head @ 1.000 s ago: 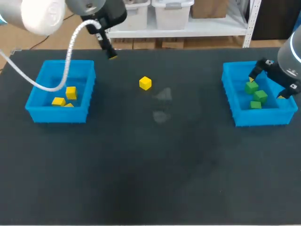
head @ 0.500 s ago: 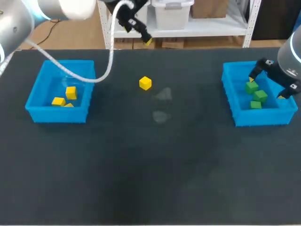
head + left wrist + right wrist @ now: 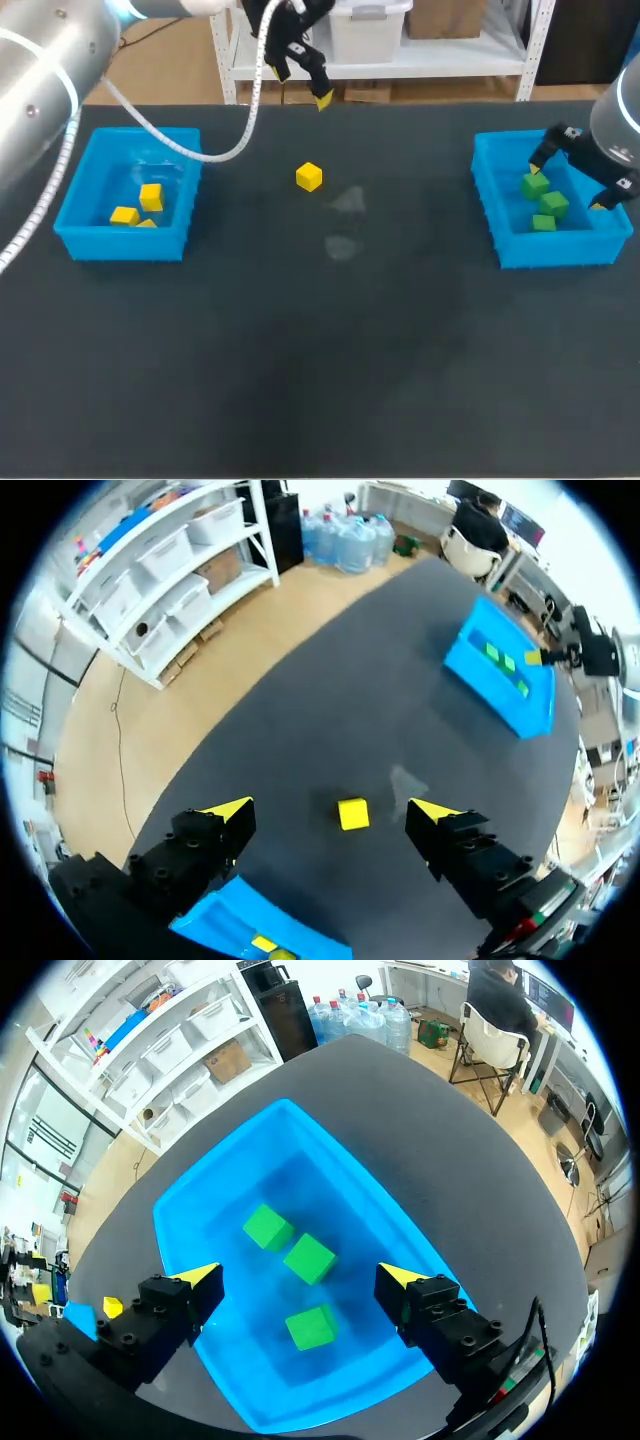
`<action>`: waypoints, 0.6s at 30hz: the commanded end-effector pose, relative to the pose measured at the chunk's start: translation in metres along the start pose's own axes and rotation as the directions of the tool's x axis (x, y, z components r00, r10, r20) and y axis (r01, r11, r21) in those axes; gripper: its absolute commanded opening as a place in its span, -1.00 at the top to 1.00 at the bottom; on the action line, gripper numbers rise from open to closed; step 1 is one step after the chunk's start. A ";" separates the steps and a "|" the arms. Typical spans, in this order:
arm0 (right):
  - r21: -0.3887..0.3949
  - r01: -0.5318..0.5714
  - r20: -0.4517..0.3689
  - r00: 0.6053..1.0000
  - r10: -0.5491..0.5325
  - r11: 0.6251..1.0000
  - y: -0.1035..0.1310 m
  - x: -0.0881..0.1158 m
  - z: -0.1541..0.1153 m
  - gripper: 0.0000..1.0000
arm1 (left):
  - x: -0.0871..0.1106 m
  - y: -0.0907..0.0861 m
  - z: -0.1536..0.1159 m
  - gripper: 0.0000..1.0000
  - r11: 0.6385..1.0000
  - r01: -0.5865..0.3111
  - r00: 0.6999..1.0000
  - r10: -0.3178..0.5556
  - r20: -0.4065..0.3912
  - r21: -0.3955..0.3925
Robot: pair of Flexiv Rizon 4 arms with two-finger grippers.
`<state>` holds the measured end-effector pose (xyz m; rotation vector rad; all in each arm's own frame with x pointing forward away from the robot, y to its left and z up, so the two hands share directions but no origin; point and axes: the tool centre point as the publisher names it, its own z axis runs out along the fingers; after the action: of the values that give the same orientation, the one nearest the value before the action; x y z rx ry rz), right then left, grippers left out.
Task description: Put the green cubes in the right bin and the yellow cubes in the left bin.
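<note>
- Change noted: over the last second your left gripper (image 3: 302, 86) has swung away from the far side of the left bin (image 3: 120, 246) and across toward the middle of the table (image 3: 320, 360); it now hangs at the far edge, just beyond the loose yellow cube (image 3: 309, 177).
- Left claw: spread wide and empty; in the left wrist view the cube lies on the table in line with the gap between the two yellow tips, still well below them and untouched.
- The loose yellow cube has not shifted; it stands alone on the table between the bins, nearer the left one.
- Right gripper (image 3: 568, 185): no movement in the same interval; it hovers over the right bin (image 3: 560, 252) with its fingers spread and nothing between them.
- Reading for the task: the left arm appears to be lining up on the last cube out of place; you should expect a descent, a pinch, then a carry back to the left bin; the right arm seems to have nothing left to fetch.
- Left bin: holds yellow cubes only; two are plain, one (image 3: 151, 196) toward the middle and one (image 3: 125, 215) nearer the front wall; a third (image 3: 147, 223) shows only as a sliver by that wall.
- Right bin: holds three green cubes (image 3: 553, 204), close together in its middle; no yellow among them.
- Progress, as judged: all green sorted; one yellow cube outstanding.
</note>
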<state>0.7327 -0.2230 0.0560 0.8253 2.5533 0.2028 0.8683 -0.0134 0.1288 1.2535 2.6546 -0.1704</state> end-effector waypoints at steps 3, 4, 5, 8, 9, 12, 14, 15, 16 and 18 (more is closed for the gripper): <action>-0.003 -0.002 0.010 1.000 0.002 1.000 -0.002 0.002 0.000 -1.00 | 0.008 -0.017 0.014 -1.00 1.000 -0.028 0.997 0.029 -0.075 0.014; -0.003 -0.002 0.010 1.000 0.002 1.000 -0.002 0.002 0.000 -1.00 | 0.011 -0.019 0.017 -1.00 1.000 -0.029 0.996 0.030 -0.082 0.012; -0.003 -0.002 0.010 1.000 0.002 1.000 -0.002 0.002 0.000 -1.00 | 0.013 -0.020 0.021 -1.00 0.999 -0.036 0.996 0.036 -0.085 0.005; -0.003 -0.002 0.010 1.000 0.002 1.000 -0.002 0.002 0.000 -1.00 | 0.011 -0.022 0.021 -1.00 0.998 -0.052 0.997 0.051 -0.062 -0.027; -0.003 -0.002 0.010 1.000 0.002 1.000 -0.002 0.002 0.000 -1.00 | 0.011 -0.025 0.021 -1.00 0.998 -0.059 0.996 0.059 -0.063 0.002; -0.003 -0.002 0.010 1.000 0.002 1.000 -0.002 0.002 0.000 -1.00 | 0.010 -0.028 0.018 -1.00 0.998 -0.065 0.998 0.064 -0.029 -0.019; -0.003 -0.002 0.010 1.000 0.002 1.000 -0.002 0.002 0.000 -1.00 | 0.009 -0.029 0.014 -1.00 0.997 -0.066 0.998 0.066 -0.001 -0.026; -0.003 -0.002 0.010 1.000 0.002 1.000 -0.002 0.002 0.000 -1.00 | 0.009 -0.029 0.014 -1.00 0.997 -0.066 0.998 0.066 -0.001 -0.026; -0.003 -0.002 0.010 1.000 0.002 1.000 -0.002 0.002 0.000 -1.00 | 0.009 -0.029 0.014 -1.00 0.997 -0.066 0.998 0.066 -0.001 -0.026; -0.003 -0.002 0.010 1.000 0.002 1.000 -0.002 0.002 0.000 -1.00 | 0.009 -0.029 0.014 -1.00 0.997 -0.066 0.998 0.066 -0.001 -0.026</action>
<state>0.7327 -0.2231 0.0560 0.8254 2.5532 0.2028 0.8545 -0.0320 0.1146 1.3499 2.6338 -0.1235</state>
